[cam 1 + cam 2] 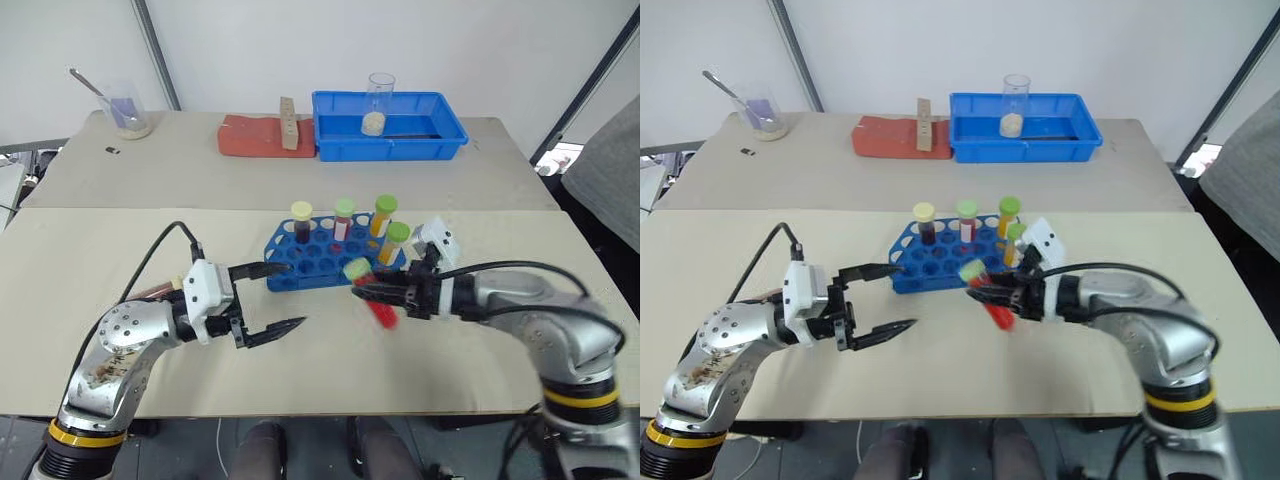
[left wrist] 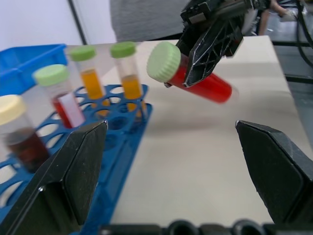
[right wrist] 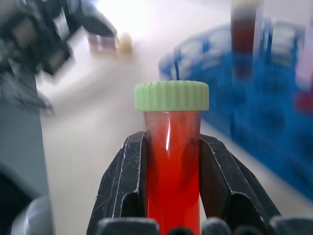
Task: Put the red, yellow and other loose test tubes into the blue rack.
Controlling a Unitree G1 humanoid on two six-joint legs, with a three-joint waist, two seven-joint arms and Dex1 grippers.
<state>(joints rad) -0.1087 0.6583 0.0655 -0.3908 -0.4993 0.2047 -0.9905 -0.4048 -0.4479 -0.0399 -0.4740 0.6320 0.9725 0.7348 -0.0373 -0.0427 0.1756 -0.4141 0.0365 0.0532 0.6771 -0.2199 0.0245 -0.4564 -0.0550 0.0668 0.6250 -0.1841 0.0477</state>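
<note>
Here, in the left eye view, the blue rack is a low plastic block with a grid of round holes, sitting mid-counter with four capped tubes upright in it: one cream cap, three green. The right hand is clamped on a fifth tube, the red tube, smooth and clear with a ribbed green cap, held off the counter just in front of the rack. The left hand has its two black fingers spread wide apart, holding nothing. At the far edge sit a blue tray and a flat red block.

From the left wrist, the red tube tilts beside the rack.

From the right wrist, the fingers' textured pads press both glass sides.
</note>
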